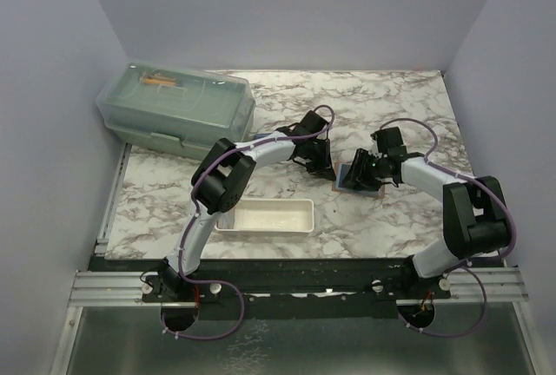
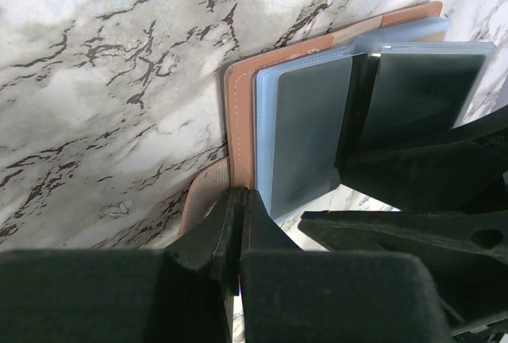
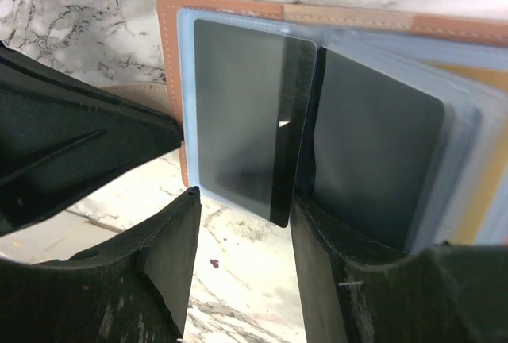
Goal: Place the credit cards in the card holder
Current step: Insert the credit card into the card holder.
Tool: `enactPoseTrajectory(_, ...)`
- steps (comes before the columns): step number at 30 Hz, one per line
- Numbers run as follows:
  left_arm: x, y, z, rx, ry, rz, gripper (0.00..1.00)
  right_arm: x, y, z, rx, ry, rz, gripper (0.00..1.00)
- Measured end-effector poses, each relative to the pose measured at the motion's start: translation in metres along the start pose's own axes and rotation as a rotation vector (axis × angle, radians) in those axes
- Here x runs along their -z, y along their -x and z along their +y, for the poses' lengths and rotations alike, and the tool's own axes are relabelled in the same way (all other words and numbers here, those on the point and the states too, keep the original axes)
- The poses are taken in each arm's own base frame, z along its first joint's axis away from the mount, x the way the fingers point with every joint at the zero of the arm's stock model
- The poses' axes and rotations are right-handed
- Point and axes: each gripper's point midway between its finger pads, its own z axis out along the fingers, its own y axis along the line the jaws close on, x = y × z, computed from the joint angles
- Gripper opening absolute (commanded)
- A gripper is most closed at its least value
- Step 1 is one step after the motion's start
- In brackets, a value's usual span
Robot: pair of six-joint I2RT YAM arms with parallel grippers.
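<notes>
The tan card holder (image 2: 240, 113) lies open on the marble table, its clear sleeves fanned out. My left gripper (image 2: 238, 202) is shut on the holder's lower cover flap at its near edge. A dark blue-grey credit card (image 3: 238, 113) sits mostly inside the front sleeve, its lower corner sticking out. My right gripper (image 3: 248, 200) is open, with its fingers on either side of that corner and not pinching it. A second credit card (image 3: 373, 160) rests in the sleeve behind. From above, both grippers (image 1: 321, 165) (image 1: 365, 171) meet at the card holder (image 1: 356, 184).
A white rectangular tray (image 1: 265, 216) lies near the left arm's base. A clear lidded plastic box (image 1: 178, 110) stands at the back left. Pale walls close in the table on three sides.
</notes>
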Motion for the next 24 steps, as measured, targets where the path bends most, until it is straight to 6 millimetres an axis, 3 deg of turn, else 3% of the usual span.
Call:
enactPoseTrajectory(4, 0.0, -0.001, 0.0, 0.0, 0.0, 0.001, 0.0, -0.006, 0.001, 0.009, 0.051, -0.011, 0.004, 0.53)
enactPoseTrajectory(18, 0.0, 0.0, 0.0, -0.006, -0.001, 0.0, 0.0, -0.001, 0.013, 0.0, 0.087, -0.118, -0.042, 0.57)
enactPoseTrajectory(24, 0.0, 0.0, 0.0, -0.009, -0.001, 0.0, 0.0, -0.011, 0.019, 0.001, 0.102, -0.11, -0.043, 0.57)
